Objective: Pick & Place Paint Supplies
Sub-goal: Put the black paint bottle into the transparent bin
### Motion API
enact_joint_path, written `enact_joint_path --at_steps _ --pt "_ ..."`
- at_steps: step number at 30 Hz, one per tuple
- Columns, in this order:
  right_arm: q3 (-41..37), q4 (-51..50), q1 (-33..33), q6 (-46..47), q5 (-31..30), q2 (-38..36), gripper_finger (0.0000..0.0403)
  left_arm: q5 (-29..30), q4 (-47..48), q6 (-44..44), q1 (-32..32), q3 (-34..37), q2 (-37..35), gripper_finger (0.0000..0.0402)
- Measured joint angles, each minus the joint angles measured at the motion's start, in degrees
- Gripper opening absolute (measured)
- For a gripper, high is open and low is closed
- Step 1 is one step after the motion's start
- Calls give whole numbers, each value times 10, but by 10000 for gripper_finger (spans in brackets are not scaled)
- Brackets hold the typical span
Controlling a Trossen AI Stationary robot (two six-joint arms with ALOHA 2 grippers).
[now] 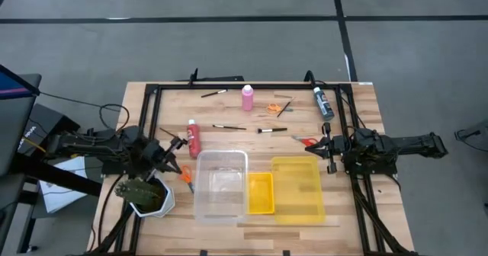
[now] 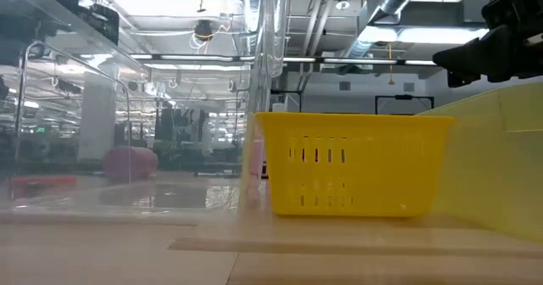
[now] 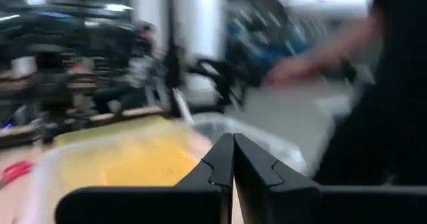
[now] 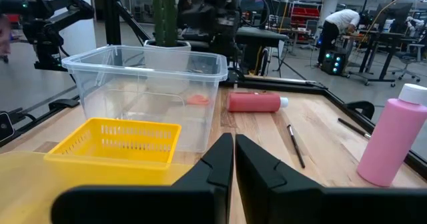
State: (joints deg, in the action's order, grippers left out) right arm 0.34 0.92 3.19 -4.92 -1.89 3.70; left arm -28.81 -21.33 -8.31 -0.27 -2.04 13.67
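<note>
On the wooden table, a pink bottle (image 1: 248, 97) stands at the far middle, a red bottle (image 1: 194, 138) lies on its side at the left, and a dark blue bottle (image 1: 323, 104) lies at the far right. Thin brushes (image 1: 229, 126) and orange scissors (image 1: 273, 107) lie flat between them, and red scissors (image 1: 307, 142) lie further right. My left gripper (image 1: 179, 143) hangs shut beside the red bottle, touching nothing. My right gripper (image 1: 326, 145) hangs shut next to the red scissors, pointing level at the clear bin (image 4: 150, 84).
A clear bin (image 1: 221, 184), a small yellow basket (image 1: 260, 193) and a yellow see-through bin (image 1: 297, 189) stand side by side at the near edge. A plant in a white pot (image 1: 149, 193) stands under the left arm. A black frame (image 1: 229, 86) borders the table. People show beyond it.
</note>
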Motion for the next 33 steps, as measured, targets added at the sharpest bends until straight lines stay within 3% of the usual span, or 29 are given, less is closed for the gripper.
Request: enact_joint_path --at_steps 5,8,11,18,24,28,33 --pt "0 0 0 0 0 0 13 219 -133 -268 0 0 4 1" --pt "0 2 -1 -5 -9 0 13 363 -208 -363 0 0 4 1" --pt "0 15 -8 -8 -16 0 13 444 -269 -410 0 0 4 1" --pt "0 116 -12 100 -14 0 13 491 -335 -401 0 0 4 1" --pt "0 353 -11 214 -17 0 13 548 -353 -400 0 0 4 1" --pt "2 486 -16 217 -96 0 13 590 -353 -400 0 0 4 1" --pt "33 540 -23 219 -199 -1 13 592 -354 -401 0 0 4 1"
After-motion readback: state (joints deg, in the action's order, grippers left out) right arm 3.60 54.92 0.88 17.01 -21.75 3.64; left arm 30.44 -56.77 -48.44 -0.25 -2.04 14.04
